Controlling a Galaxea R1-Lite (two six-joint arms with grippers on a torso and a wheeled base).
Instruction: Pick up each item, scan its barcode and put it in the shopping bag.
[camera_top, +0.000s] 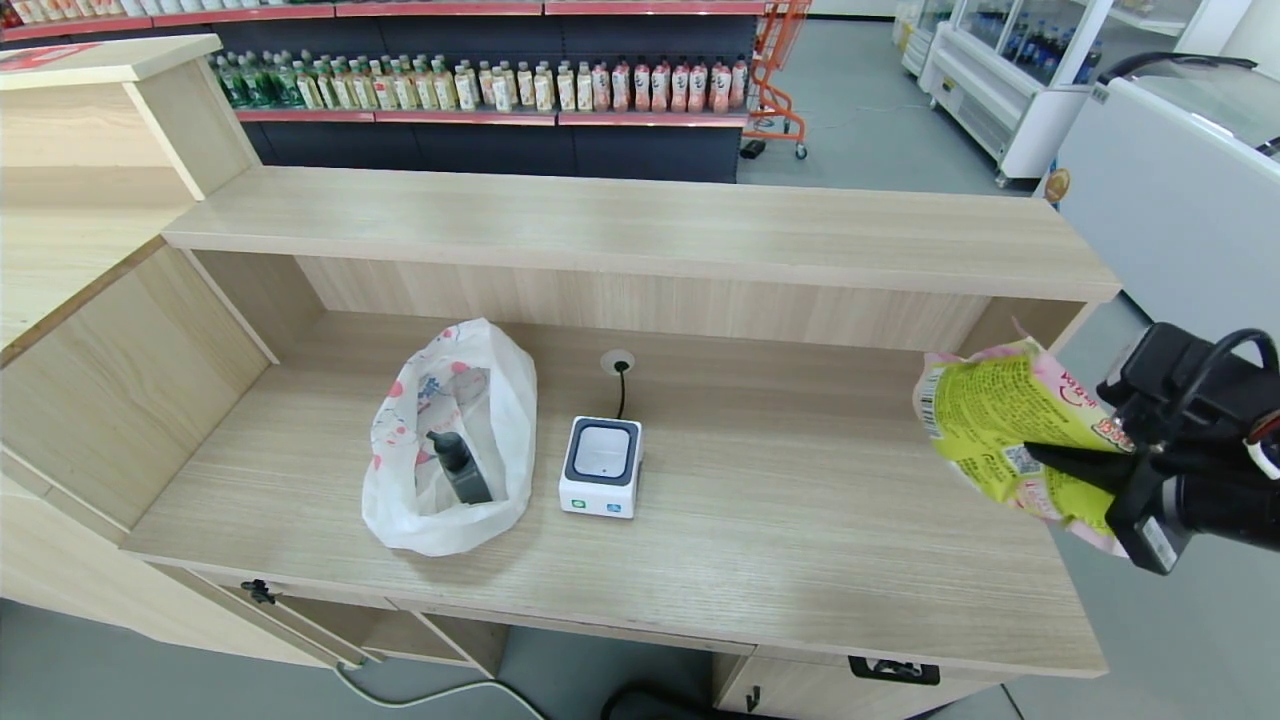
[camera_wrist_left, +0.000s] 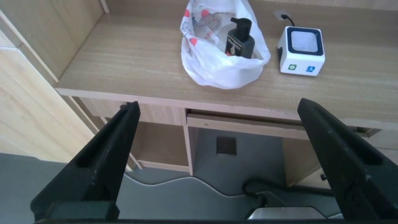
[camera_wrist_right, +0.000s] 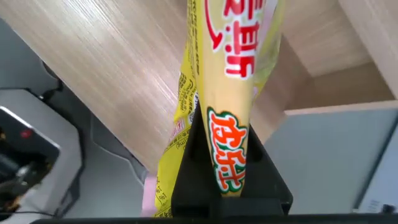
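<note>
My right gripper (camera_top: 1100, 462) is shut on a yellow and pink snack bag (camera_top: 1000, 425), held in the air off the counter's right end with its barcode facing left. From the right wrist, the snack bag (camera_wrist_right: 233, 81) runs lengthwise between the black fingers (camera_wrist_right: 217, 180). The white barcode scanner (camera_top: 601, 466) sits mid-counter with its window up. Left of it lies the white shopping bag (camera_top: 400, 450) with a dark pump bottle (camera_top: 458, 467) inside. My left gripper (camera_wrist_left: 224, 168) hangs open in front of and above the counter's front edge, with the shopping bag (camera_wrist_left: 211, 65) and scanner (camera_wrist_left: 301, 50) beyond it.
The wooden counter (camera_top: 800, 520) has a raised shelf (camera_top: 640, 225) behind it and a side wall on the left. The scanner's cable runs to a hole (camera_top: 617, 360) at the back. Drawers (camera_wrist_left: 249, 124) sit under the front edge. A white freezer (camera_top: 1170, 190) stands at the right.
</note>
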